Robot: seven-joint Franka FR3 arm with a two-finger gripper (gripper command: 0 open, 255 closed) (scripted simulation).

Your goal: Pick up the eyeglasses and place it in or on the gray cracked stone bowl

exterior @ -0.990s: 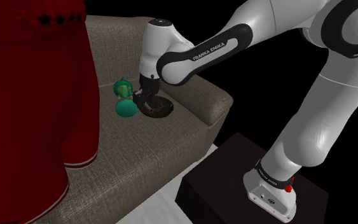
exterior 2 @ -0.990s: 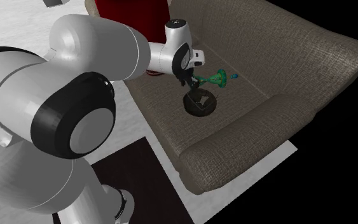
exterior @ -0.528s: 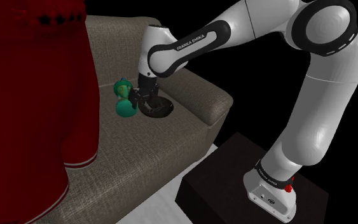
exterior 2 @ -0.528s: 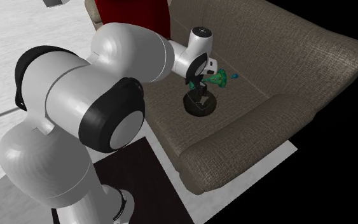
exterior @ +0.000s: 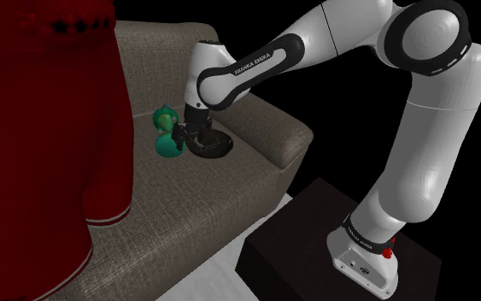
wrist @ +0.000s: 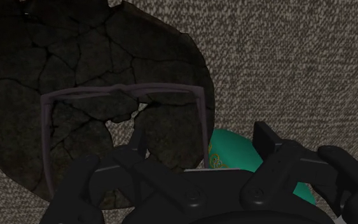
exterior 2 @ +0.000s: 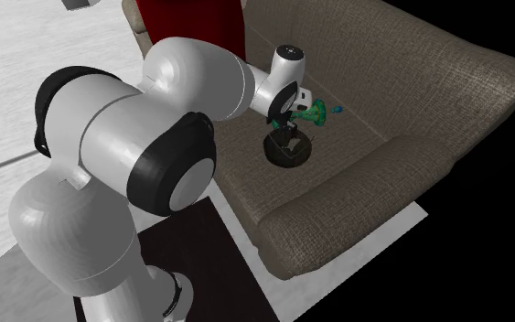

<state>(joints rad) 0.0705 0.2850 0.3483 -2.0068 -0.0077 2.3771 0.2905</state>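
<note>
Two black fingers (wrist: pixel 269 143) of the gripper (wrist: pixel 199 130) stand well apart in the wrist view. One thin temple of the eyeglasses (wrist: pixel 123 94) runs through the gap between them, touching neither, so nothing is clasped. The eyeglasses are a slim dark frame, and they lie over the inside of the dark cracked bowl (wrist: pixel 75 57), with the front bar across its middle and both temples pointing back toward the hand. Whether the frame rests on the bowl's floor cannot be told.

The bowl (exterior: pixel 213 147) sits on the sofa (exterior: pixel 187 222) seat, near the armrest end and toward the seat's front edge. The gripper (exterior: pixel 192 137) hangs low over it from the white arm (exterior: pixel 418 162). A green rounded toy (exterior: pixel 168 135) lies just beside the bowl, on the side away from the armrest. A large dark red shape (exterior: pixel 33 128) covers the seat at the shoulder view's left.
</note>
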